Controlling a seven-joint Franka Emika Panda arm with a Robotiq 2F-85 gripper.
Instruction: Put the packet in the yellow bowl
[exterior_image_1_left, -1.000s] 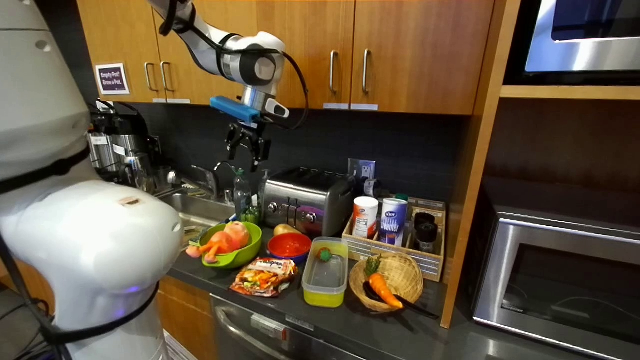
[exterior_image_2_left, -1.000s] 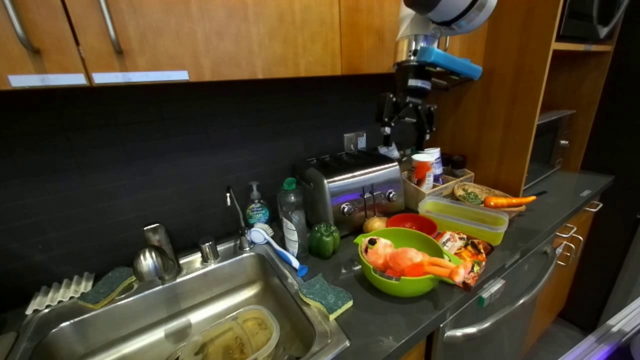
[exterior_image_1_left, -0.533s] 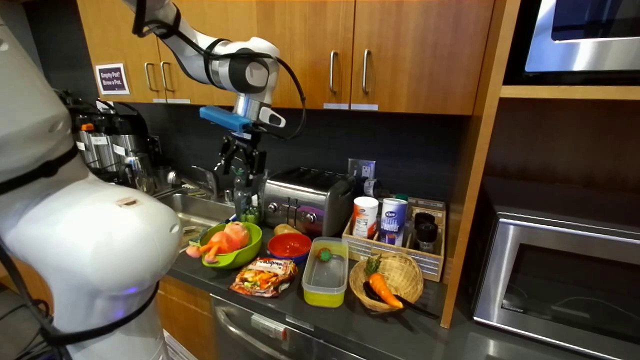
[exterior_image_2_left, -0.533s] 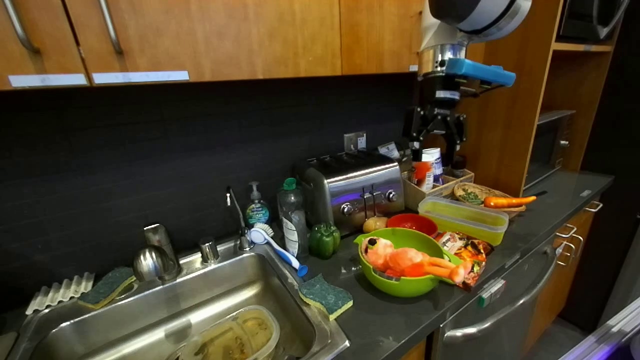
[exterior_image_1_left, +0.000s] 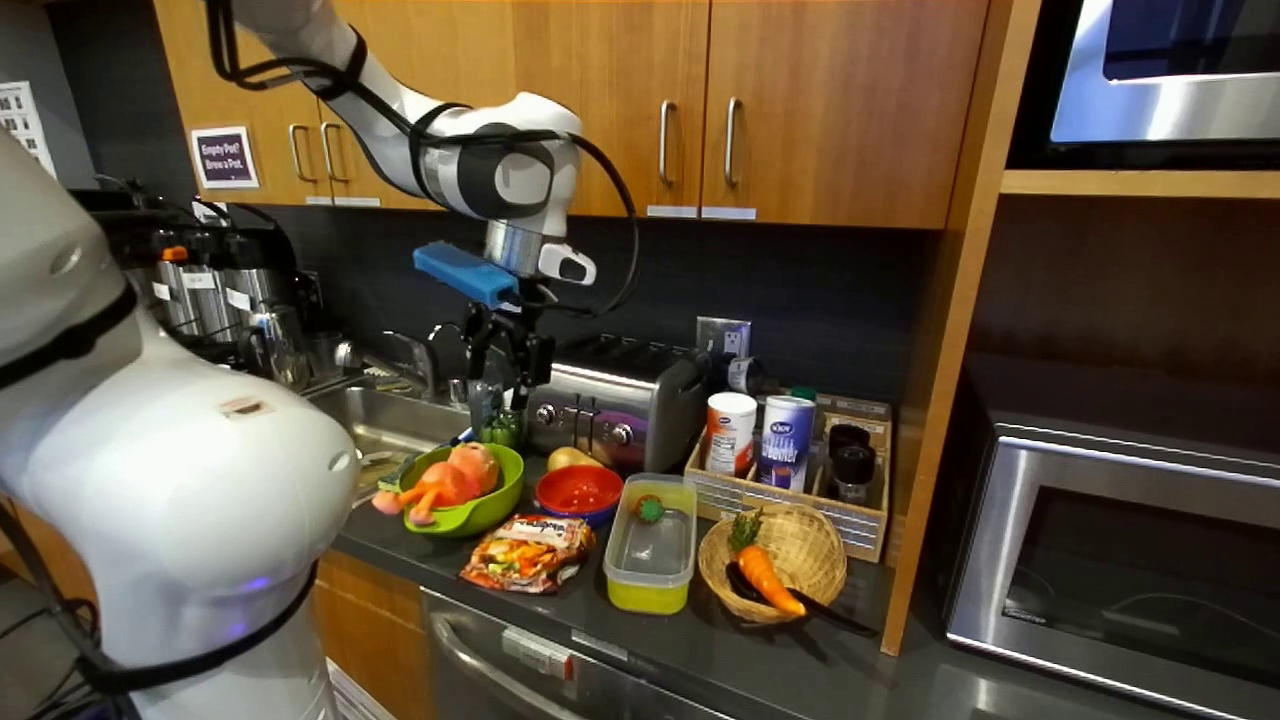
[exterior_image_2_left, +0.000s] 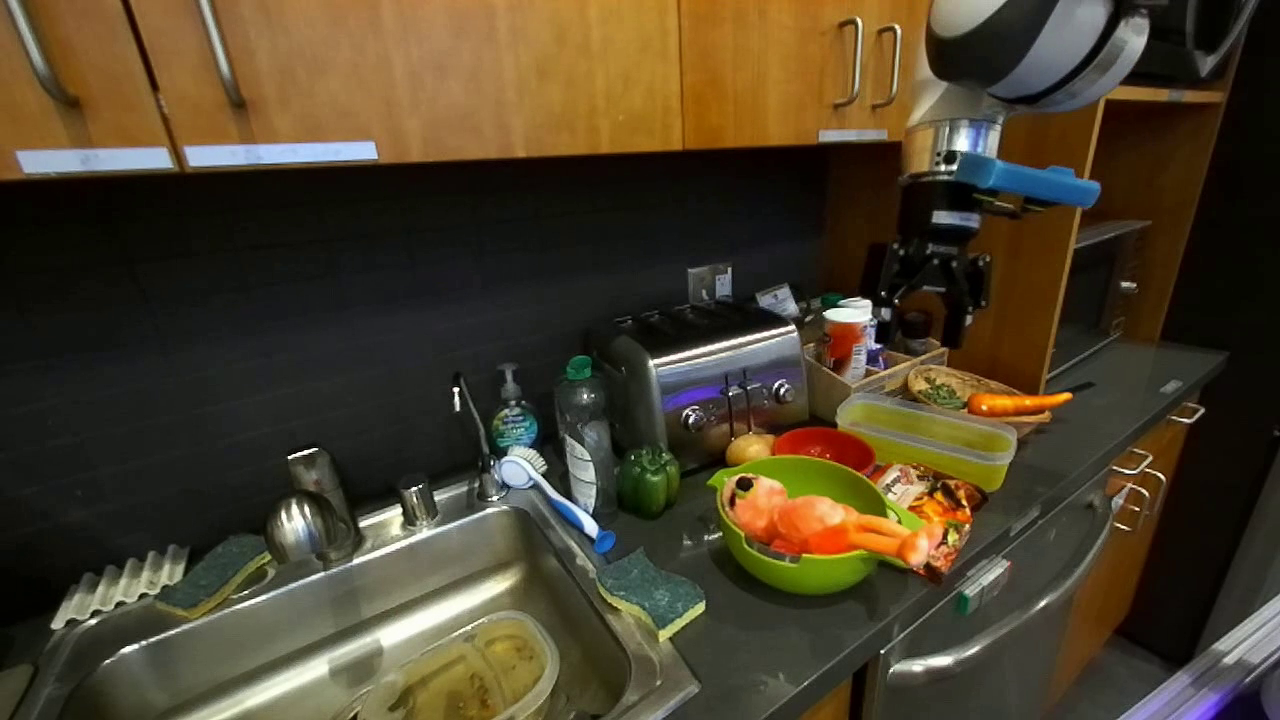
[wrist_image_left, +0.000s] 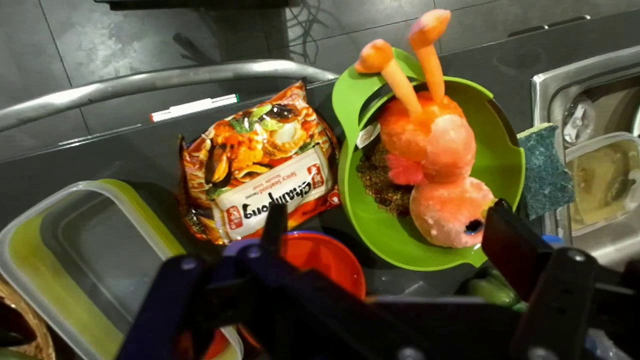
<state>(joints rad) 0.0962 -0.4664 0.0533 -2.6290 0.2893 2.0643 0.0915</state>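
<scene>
The packet (exterior_image_1_left: 528, 555), reddish-orange with a pale label, lies flat on the dark counter in both exterior views (exterior_image_2_left: 948, 515). It lies between the green bowl and the yellow bowl, and its label shows in the wrist view (wrist_image_left: 260, 175). The yellow bowl (exterior_image_1_left: 648, 595) is a translucent squarish tub beside the packet. It also shows in an exterior view (exterior_image_2_left: 930, 450) and at the left of the wrist view (wrist_image_left: 55, 285). My gripper (exterior_image_1_left: 503, 385) is open and empty, high above the counter near the toaster. Its fingers are wide apart in the wrist view (wrist_image_left: 388, 207).
A green bowl (wrist_image_left: 360, 240) holding an orange plush toy (wrist_image_left: 450, 150) sits against the packet's side. A red bowl (exterior_image_1_left: 580, 490) stands behind the packet. A woven basket (exterior_image_1_left: 820, 540) with a carrot, a toaster (exterior_image_1_left: 600, 400) and a sink (exterior_image_2_left: 300, 640) stand around.
The arm has come down, and my open gripper is lower and farther along the counter from the sink. The packet and the yellow bowl have not moved.
</scene>
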